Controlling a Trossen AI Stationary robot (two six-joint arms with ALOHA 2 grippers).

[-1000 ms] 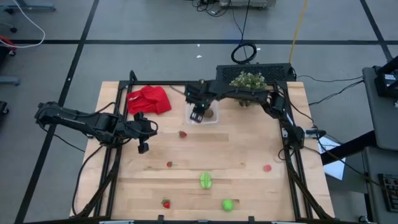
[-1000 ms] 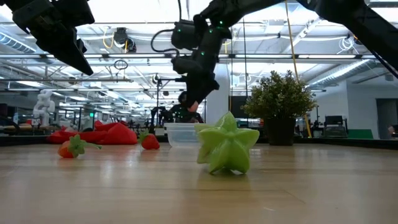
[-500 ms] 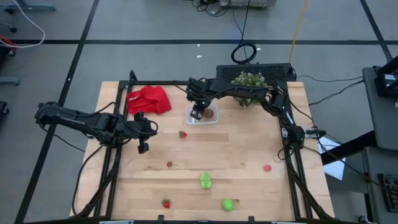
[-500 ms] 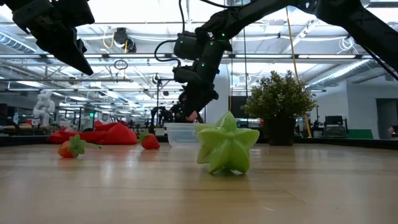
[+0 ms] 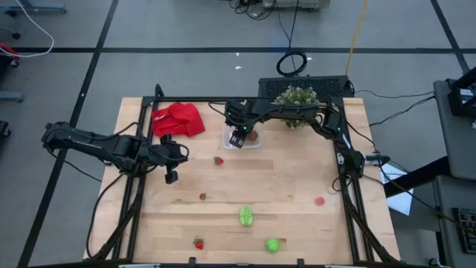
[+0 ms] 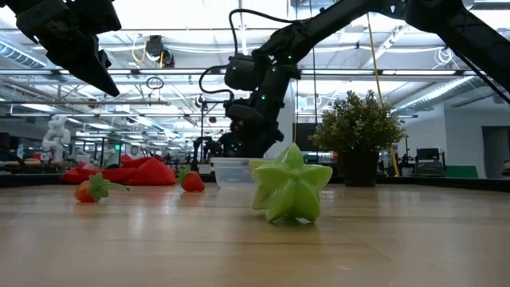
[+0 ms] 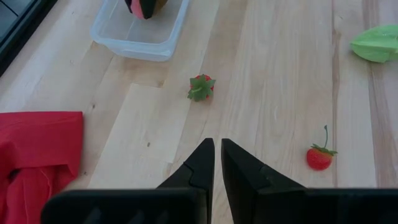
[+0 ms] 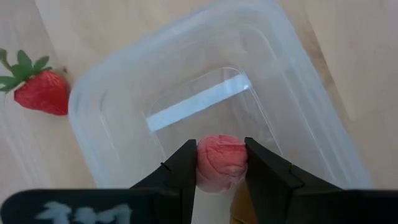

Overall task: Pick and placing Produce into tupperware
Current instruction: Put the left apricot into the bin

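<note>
The clear tupperware stands on the table at the far middle, with a brown oval inside. My right gripper hangs over the tupperware's open top, shut on a pink-red produce piece. One strawberry lies on the wood just beside the container. My left gripper is shut on nothing, raised over the table's left part. Two green pieces lie near the front edge. My right gripper pinches the pink-red piece by its two opposite sides between its two fingers. The fingers come steeply from above, slanting down. The piece is lifted clear, over the tupperware's inside.
A red cloth lies at the far left and a potted plant at the far edge, right of the tupperware. More red pieces lie scattered on the wood. The green star-shaped piece stands close to the low camera.
My right gripper has come down toward the tupperware with the pink-red piece still between its fingers.
</note>
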